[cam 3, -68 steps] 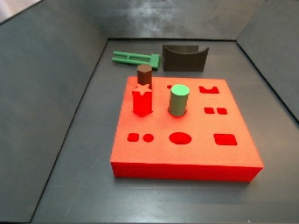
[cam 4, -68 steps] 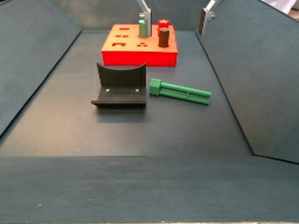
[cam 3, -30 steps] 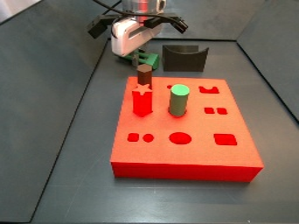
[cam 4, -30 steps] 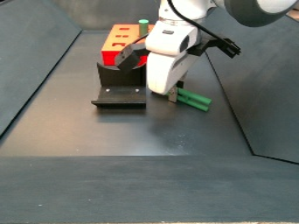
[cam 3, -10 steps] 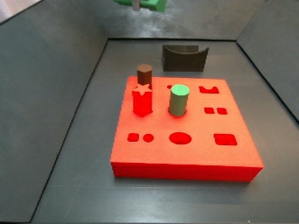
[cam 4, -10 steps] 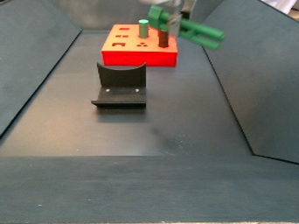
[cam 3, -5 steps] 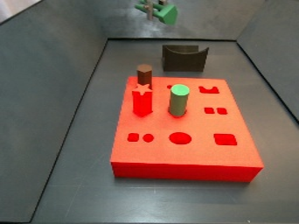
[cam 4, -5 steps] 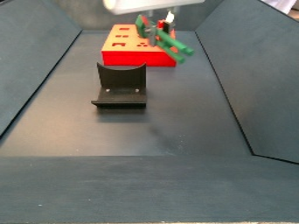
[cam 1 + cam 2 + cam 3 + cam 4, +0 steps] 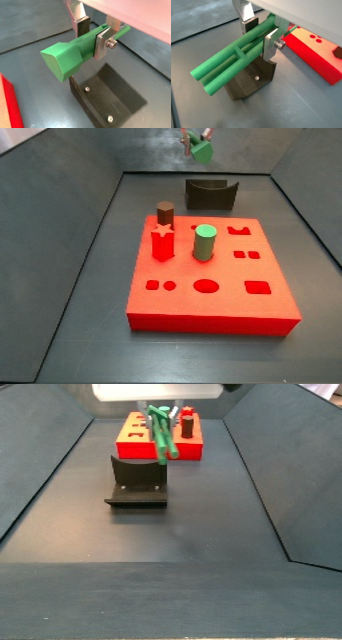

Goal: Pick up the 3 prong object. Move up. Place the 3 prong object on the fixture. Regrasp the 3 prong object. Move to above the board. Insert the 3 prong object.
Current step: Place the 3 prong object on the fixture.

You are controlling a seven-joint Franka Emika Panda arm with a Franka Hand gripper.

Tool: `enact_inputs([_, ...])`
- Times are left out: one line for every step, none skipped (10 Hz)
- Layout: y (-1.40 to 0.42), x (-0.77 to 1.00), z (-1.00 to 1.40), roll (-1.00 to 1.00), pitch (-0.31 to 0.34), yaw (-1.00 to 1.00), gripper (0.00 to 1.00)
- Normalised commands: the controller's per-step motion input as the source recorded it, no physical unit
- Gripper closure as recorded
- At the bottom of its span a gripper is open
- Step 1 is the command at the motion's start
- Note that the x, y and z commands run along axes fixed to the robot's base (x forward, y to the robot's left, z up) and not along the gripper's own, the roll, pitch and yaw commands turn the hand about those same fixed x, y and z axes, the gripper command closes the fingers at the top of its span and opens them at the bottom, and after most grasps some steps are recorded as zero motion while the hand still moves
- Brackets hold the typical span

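Observation:
The 3 prong object (image 9: 63, 57) is a flat green piece held in the air, with my gripper (image 9: 93, 35) shut near its head end. Its parallel prongs (image 9: 228, 67) point away from the fingers (image 9: 270, 42). In both wrist views the dark fixture (image 9: 110, 102) lies directly beneath the piece, with a gap between them. In a side view the green piece (image 9: 162, 434) hangs tilted over the fixture (image 9: 138, 479), below my gripper (image 9: 163, 409). From the opposite side the piece (image 9: 201, 146) shows high above the fixture (image 9: 211, 194). The red board (image 9: 207, 288) lies beside the fixture.
On the board stand an upright green cylinder peg (image 9: 205, 241), a red star-shaped peg and a brown peg. Several shaped holes (image 9: 206, 285) open in its top. Sloping dark walls (image 9: 261, 474) close the floor in on both sides.
My gripper has carried the green piece sideways until it hangs over the fixture, and the piece has swung round sideways. Board and fixture have not moved.

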Motion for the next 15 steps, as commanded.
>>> enact_inputs([0.01, 0.52, -0.01, -0.11, 0.223, -0.7, 1.0])
enact_inputs([0.01, 0.44, -0.01, -0.11, 0.214, -0.47, 1.0])
enact_inputs([-0.03, 0.52, 0.73, -1.0, -0.067, -0.05, 1.0])
enact_inputs([-0.01, 0.42, 0.68, -1.0, -0.064, -0.02, 1.0])
enact_inputs([0.02, 0.28, 0.49, -1.0, -0.052, -0.02, 1.0])
enact_inputs([0.02, 0.13, 0.28, -1.0, -0.038, -0.02, 1.0])
enact_inputs([0.02, 0.05, 0.1, -1.0, -0.047, -0.03, 1.0])
enact_inputs([0.03, 0.04, 0.07, -1.0, -0.039, -0.03, 1.0])
enact_inputs([0.03, 0.04, 0.06, -1.0, -0.026, -0.03, 1.0])
enact_inputs([0.04, 0.05, 0.03, -1.0, 0.002, -0.04, 1.0])
enact_inputs([0.04, 0.06, 0.01, -1.0, 0.013, -0.04, 1.0])
enact_inputs([0.04, 0.08, -0.01, -1.0, 0.041, -0.05, 1.0])
enact_inputs([0.05, 0.09, -0.02, -0.79, 0.066, -0.06, 1.0])
enact_inputs([0.05, 0.09, -0.02, -0.62, 0.074, -0.06, 1.0])
enact_inputs([0.05, 0.09, -0.03, -0.45, 0.079, -0.07, 1.0])
